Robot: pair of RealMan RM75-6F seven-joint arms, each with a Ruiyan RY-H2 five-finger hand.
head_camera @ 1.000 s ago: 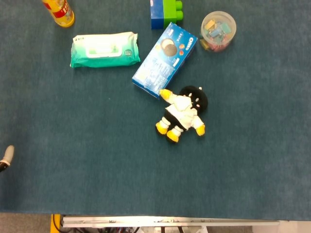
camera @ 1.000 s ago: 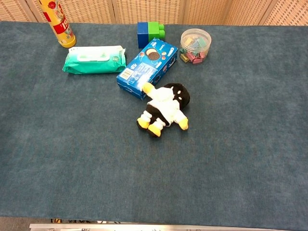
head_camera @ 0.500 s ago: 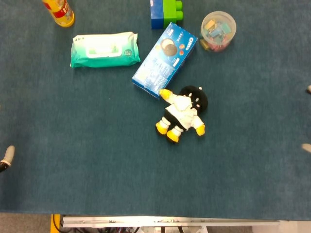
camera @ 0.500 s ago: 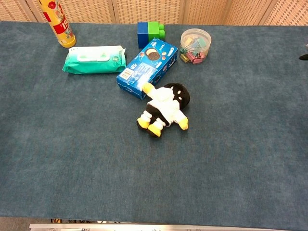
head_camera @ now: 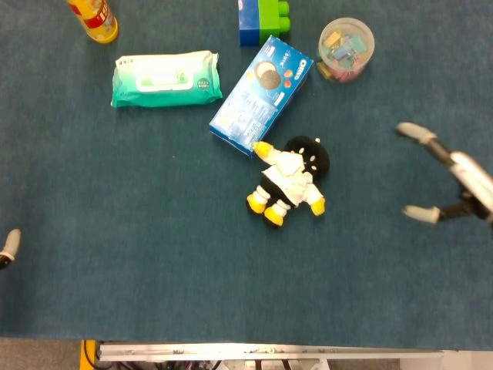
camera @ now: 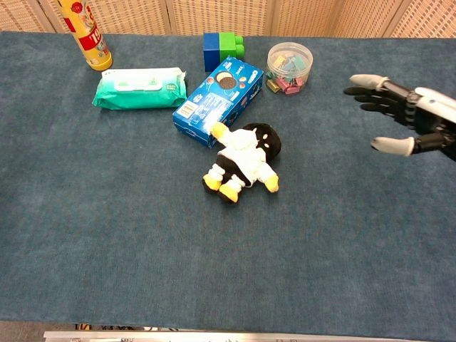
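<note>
- While the table (head_camera: 154, 293) spreads across both views with its near edge along the bottom, its whole lower half is open room for moving.
- Biscuit box (head_camera: 262, 94) lies upper centre, its lower corner touching the doll; a push on the doll could drag the box too.
- Wipes (head_camera: 166, 78) sit upper left, near the box, with a bottle (head_camera: 93, 17) in the corner.
- Doll (head_camera: 290, 179) lies at centre on its back.
- Blocks (head_camera: 262, 19) and a clip jar (head_camera: 346, 49) stand at the top edge; a high sweep might tip the jar.
- Right hand (head_camera: 447, 176) enters mid-right, fingers spread wide, holding nothing, well apart from the doll.
- Left hand (head_camera: 8, 247) shows only a fingertip at the lower left edge; its state cannot be told.
</note>
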